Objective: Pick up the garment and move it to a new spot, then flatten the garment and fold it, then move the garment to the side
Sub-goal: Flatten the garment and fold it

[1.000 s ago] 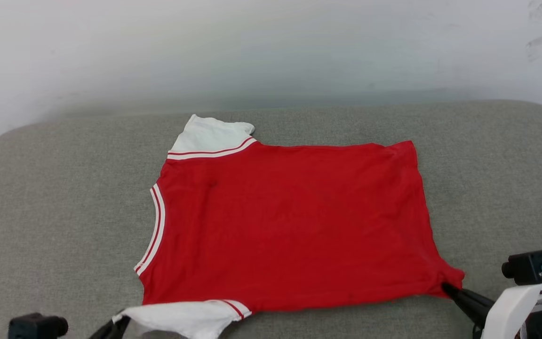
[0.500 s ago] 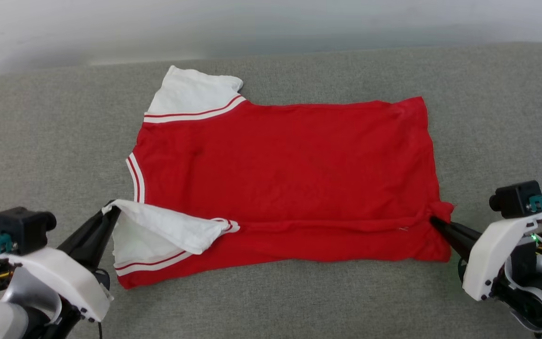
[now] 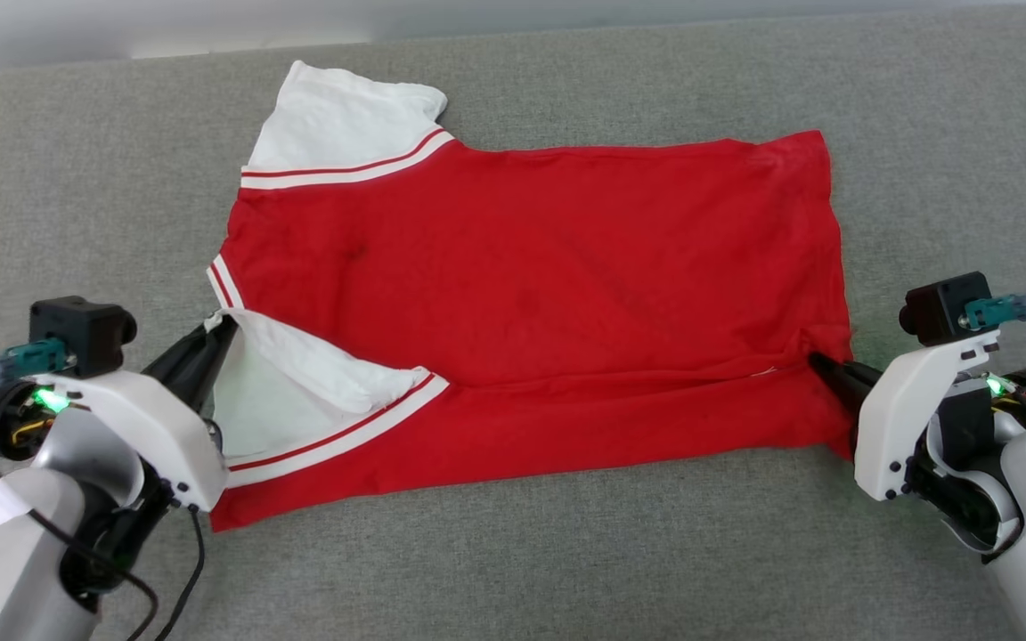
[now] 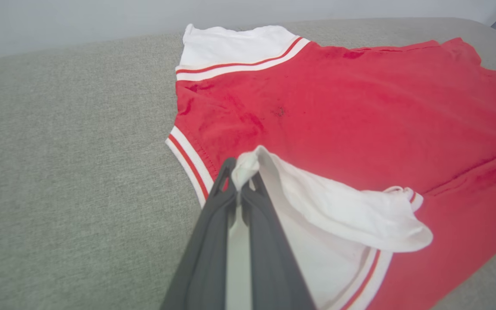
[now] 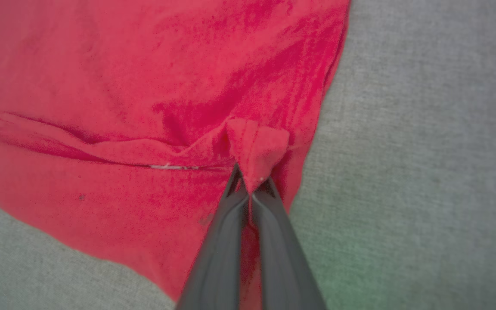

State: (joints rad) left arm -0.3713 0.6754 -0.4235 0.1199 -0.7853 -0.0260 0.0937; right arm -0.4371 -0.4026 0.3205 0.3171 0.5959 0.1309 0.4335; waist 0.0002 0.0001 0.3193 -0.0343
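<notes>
The garment point(image 3: 531, 294) is a red jersey with white sleeves trimmed in red stripes, lying spread on a grey cushion with its plain side up. My left gripper point(image 3: 221, 322) is shut on the tip of the near white sleeve point(image 4: 248, 165), lifted and drawn over the shirt's body. My right gripper point(image 3: 818, 361) is shut on the near hem corner point(image 5: 254, 150), pulling a long crease across the red cloth. The near strip of the garment point(image 5: 123, 202) lies doubled under the raised edge. The far white sleeve point(image 3: 344, 116) lies flat at the top left.
The grey cushion point(image 3: 77, 205) stretches wide on all sides of the shirt, with bare fabric at the front point(image 3: 522, 561). A pale wall point(image 4: 80, 17) stands behind its far edge.
Both grippers have carried the near edge of the garment away from me over its body, so a fold has formed along the front. The head camera has tilted downward.
</notes>
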